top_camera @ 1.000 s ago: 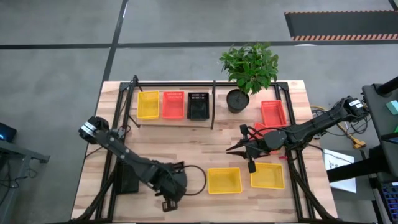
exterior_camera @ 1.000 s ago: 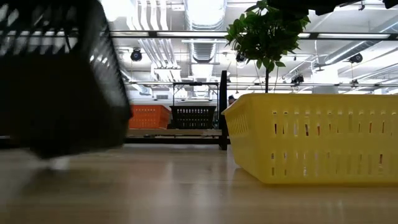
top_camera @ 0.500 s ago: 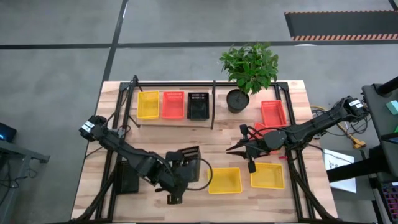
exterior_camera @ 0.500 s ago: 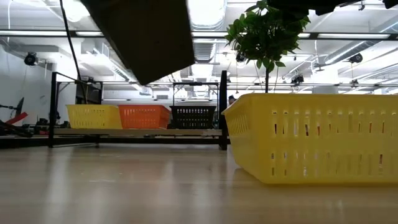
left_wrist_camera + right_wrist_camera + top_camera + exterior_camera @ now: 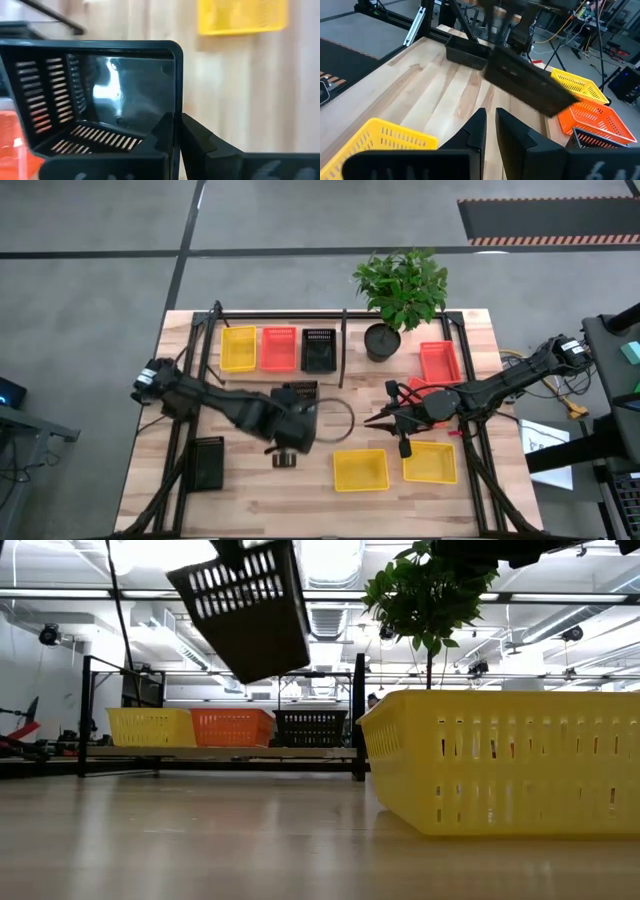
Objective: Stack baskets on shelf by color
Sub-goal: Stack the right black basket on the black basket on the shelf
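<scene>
The left claw [image 5: 291, 412] grips a black basket [image 5: 250, 608] by its rim, tilted above the worktop [image 5: 250, 500] (near the shelf [image 5: 262, 373]). The right claw [image 5: 372, 420] hovers nearly closed, holding nothing.

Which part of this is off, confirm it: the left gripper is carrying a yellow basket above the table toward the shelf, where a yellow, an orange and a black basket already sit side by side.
The colour is wrong. The left gripper is shut on a black basket, not a yellow one. The low view shows it tilted in the air above the table. The rest stands: the shelf already holds a yellow basket, an orange basket and a black shelf basket side by side.
</scene>
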